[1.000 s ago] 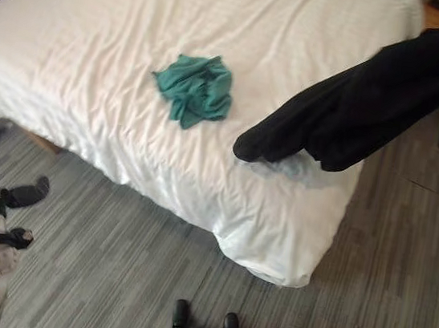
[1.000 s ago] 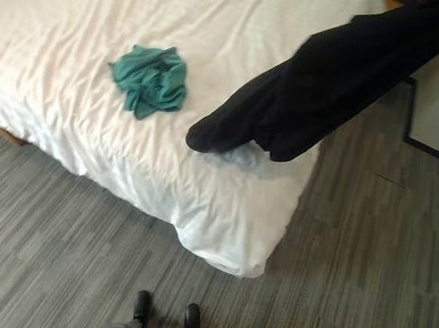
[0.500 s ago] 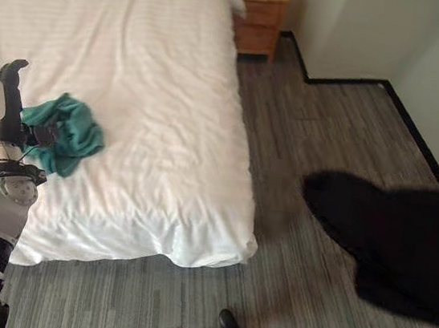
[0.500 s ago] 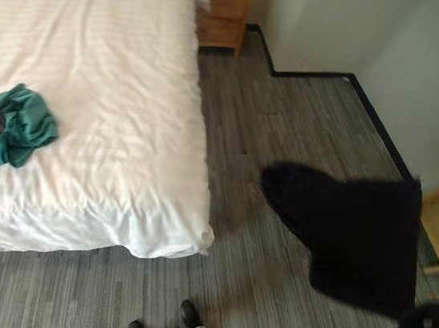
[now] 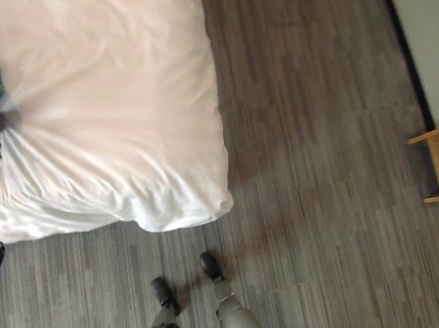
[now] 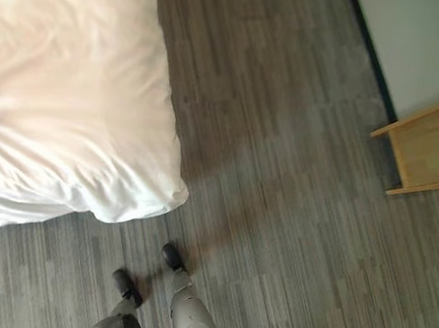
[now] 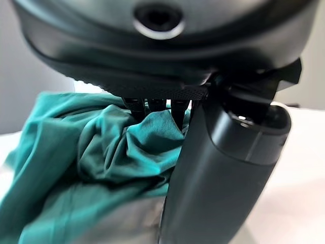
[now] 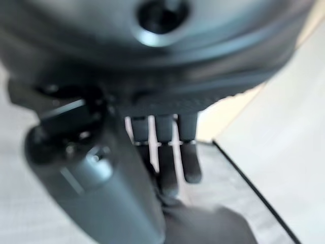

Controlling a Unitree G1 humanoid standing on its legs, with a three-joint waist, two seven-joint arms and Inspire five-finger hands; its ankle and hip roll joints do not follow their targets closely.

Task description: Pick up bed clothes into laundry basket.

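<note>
No readable text, labels, nos. or signs were found on anything in the views, incl. bed, floor, furniture.

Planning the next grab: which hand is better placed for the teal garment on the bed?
Left. The left hand is already against the crumpled teal cloth garment; the right hand is over the floor.

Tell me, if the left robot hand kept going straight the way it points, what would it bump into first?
Probably the crumpled teal garment: it lies right past the left robot hand, on the white bed. The fingertips already look buried in it.
</note>
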